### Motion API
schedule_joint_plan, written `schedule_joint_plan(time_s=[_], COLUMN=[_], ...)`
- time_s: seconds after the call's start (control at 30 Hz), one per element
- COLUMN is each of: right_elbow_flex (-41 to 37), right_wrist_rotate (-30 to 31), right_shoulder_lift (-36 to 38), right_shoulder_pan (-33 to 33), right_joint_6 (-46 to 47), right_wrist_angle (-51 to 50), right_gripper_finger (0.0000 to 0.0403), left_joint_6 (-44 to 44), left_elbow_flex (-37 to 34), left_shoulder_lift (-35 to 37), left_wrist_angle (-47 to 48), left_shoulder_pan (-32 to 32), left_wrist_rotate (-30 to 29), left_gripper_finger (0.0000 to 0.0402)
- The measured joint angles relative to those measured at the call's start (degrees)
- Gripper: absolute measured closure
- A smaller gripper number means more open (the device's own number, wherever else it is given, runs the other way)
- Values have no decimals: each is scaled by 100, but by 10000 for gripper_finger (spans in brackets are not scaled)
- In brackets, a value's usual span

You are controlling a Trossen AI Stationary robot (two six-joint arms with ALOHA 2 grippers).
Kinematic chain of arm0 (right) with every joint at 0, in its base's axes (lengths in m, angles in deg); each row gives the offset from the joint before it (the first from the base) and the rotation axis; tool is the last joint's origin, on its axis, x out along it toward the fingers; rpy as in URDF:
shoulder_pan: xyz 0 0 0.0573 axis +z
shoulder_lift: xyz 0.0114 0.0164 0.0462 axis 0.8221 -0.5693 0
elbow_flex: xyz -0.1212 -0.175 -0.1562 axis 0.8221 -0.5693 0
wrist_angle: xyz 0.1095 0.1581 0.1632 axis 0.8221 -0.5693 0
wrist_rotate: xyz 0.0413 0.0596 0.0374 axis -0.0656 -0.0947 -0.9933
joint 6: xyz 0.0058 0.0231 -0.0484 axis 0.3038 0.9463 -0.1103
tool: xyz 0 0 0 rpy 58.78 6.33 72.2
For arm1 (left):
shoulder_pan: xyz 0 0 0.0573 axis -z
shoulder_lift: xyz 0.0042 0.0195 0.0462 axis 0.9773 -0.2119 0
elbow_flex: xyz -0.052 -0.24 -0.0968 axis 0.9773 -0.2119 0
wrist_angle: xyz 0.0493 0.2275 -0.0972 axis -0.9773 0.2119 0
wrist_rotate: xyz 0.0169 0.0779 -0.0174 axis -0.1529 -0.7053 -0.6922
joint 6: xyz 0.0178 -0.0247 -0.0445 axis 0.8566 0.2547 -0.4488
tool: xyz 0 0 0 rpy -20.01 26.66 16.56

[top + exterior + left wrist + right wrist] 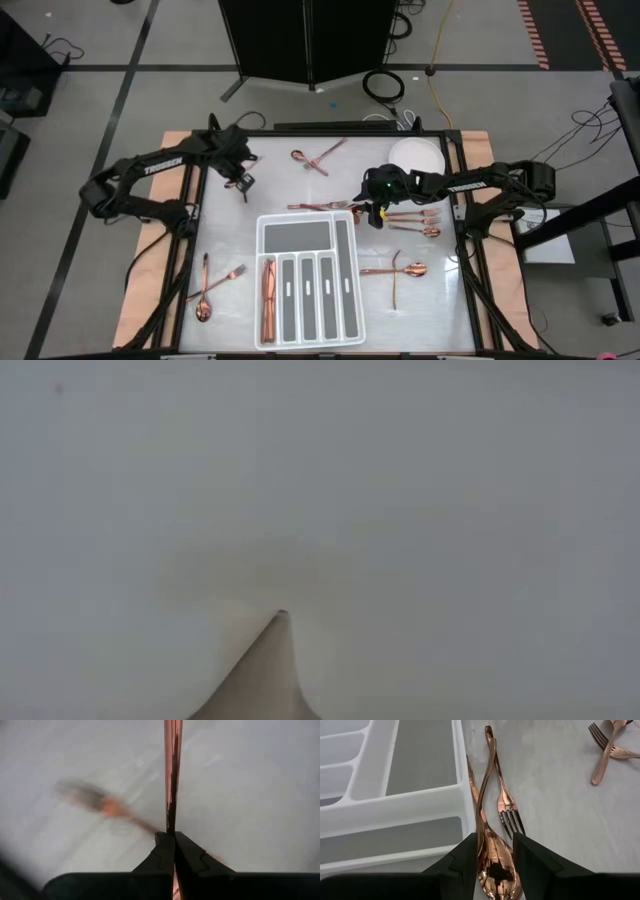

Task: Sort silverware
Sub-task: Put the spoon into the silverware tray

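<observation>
Right gripper (492, 865): jaws part open above the bowl of a copper spoon (490, 835), fingers (467, 857) not gripping it; handle running forward past a fork (507, 807) lying on the table (560, 810), just beside the outer wall of the white tray (420, 802). A fork and a spoon, crossed, lying farther off, well apart from the tray.

From above: right gripper (377, 212) hanging at the tray's (262, 235) far right corner, arm reaching in from the right edge, elbow bent, passing in front of the round plate (415, 155).

Left gripper (173, 851): jaws pinched nearly closed on a slim copper piece (173, 770), edge-on, standing straight out between the fingertips; type of piece not clear. Blurred fork (107, 806) lying on the table beneath.

From above: left gripper (240, 183) hovering over the far left part of the table, arm folded, coming in from the left.

Remaining silverware scattered: pair (318, 160) at far centre, group (420, 220) right of the tray, spoon and fork (400, 272) at near right, spoon and fork (210, 290) at near left, several pieces (268, 295) lying in the tray's leftmost slot.

Low view showing a pale surface with a brownish pointed shape rising from the bottom edge.
</observation>
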Motion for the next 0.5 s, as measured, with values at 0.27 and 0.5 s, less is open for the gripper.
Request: schedule_joint_plan(time_s=[0.27,0.5], right_elbow_flex=[1,3], right_wrist_rotate=[18,18], right_shoulder_lift=[0,0], right_shoulder_pan=[0,0], right_joint_6=[0,135], right_wrist_angle=[92,122], right_gripper_finger=[289,289], left_joint_6=[1816,3056], left_elbow_flex=[18,18], left_shoulder_lift=[301,202], left_wrist_angle=[303,-150], left_shoulder_pan=[1286,2631], left_wrist_rotate=[635,640], left_gripper_finger=[401,401])
